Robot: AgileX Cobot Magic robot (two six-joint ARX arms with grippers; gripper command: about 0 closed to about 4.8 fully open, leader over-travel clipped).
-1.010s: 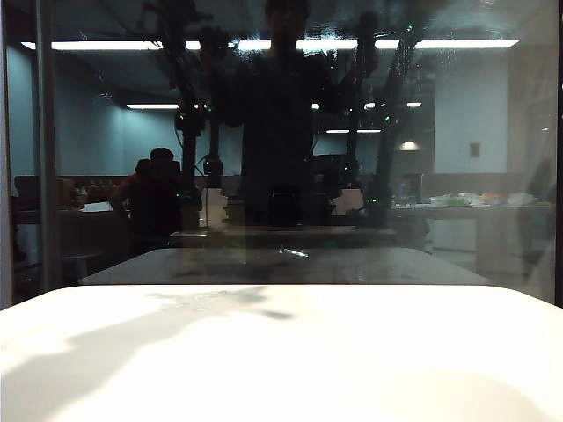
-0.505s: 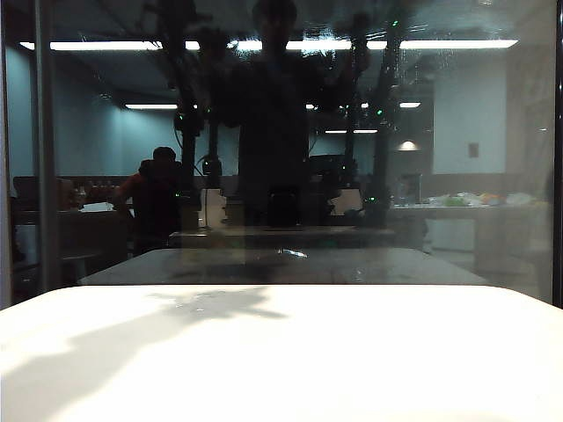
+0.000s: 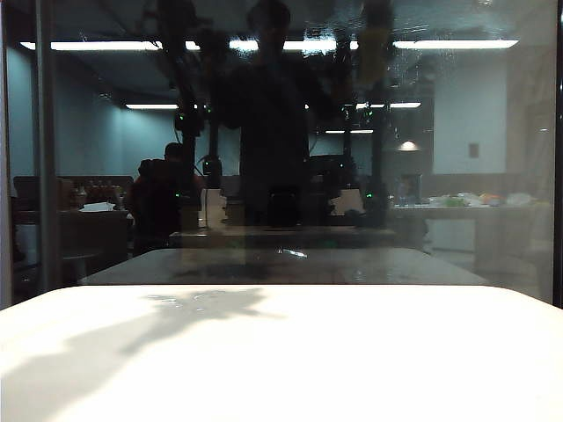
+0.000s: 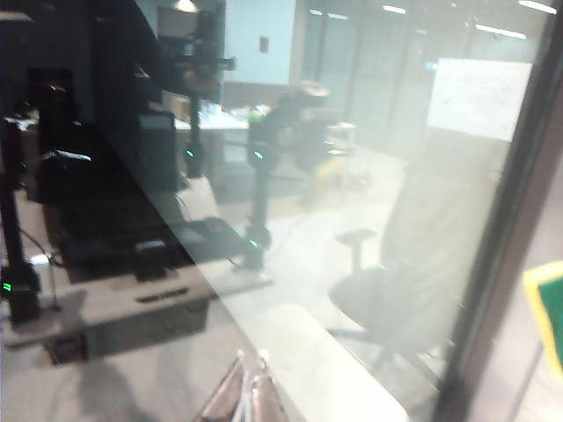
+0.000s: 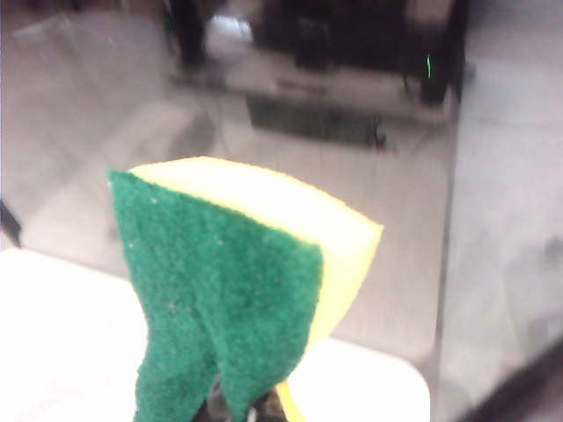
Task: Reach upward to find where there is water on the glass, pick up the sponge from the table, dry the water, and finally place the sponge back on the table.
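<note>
- The sponge is up off the table, pinched at its lower end so the green scouring face folds toward the right wrist camera, yellow foam showing behind it.
- The right gripper is clamped on that sponge; only its fingertips peek out beneath the foam.
- Just beyond the sponge stands the glass, dark and full of reflections.
- Water speckles the pane toward one o'clock in the exterior view, fine pale droplets beneath the bright ceiling strip.
- The left gripper sits raised near the glass, its fingertips close together with nothing between them.
- In the left wrist view, a sliver of the sponge shows at three o'clock.
</note>
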